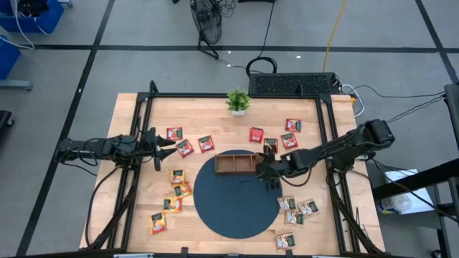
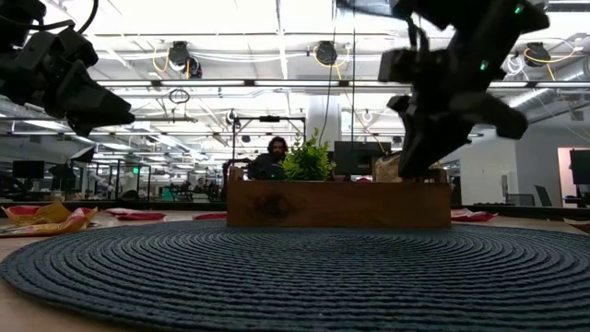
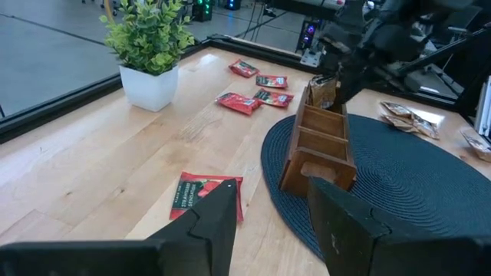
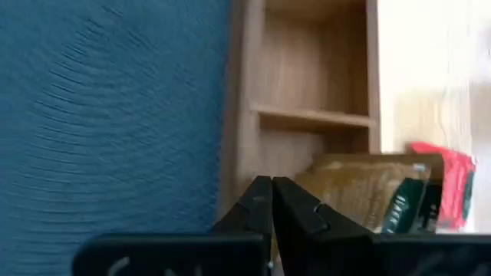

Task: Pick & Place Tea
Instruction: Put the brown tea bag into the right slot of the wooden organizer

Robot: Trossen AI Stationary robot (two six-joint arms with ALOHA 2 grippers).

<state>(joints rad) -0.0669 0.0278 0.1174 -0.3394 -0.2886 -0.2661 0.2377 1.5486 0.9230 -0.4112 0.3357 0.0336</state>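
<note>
The right gripper [image 1: 267,170] hangs over the right end of the wooden tray [image 1: 237,164], its two fingers [image 4: 270,205] pressed together with nothing between them. Just beyond the fingertips a pale tea sachet [image 4: 360,192] stands on edge in the tray's right compartment, apart from the fingers, which suggests it has been dropped there and let go. The tray's other two compartments look bare in the right wrist view. The tray sits at the far edge of a dark round mat [image 1: 229,211], probably so that both arms can get to it.

To the left, the left gripper [image 1: 166,148] waits above the bare table [image 1: 208,107], its fingers [image 3: 211,230] apart and holding nothing, with a red sachet [image 3: 205,195] lying on the wood just ahead of it.

The rest of the tea lies loose by colour: red sachets [image 1: 193,145] on the far side of the tray, yellow-orange ones [image 1: 172,197] at the near left, pale ones [image 1: 295,211] at the near right. Most of the sorting appears undone. A small potted plant [image 1: 238,101] stands at the table's far edge, clear of the work.
</note>
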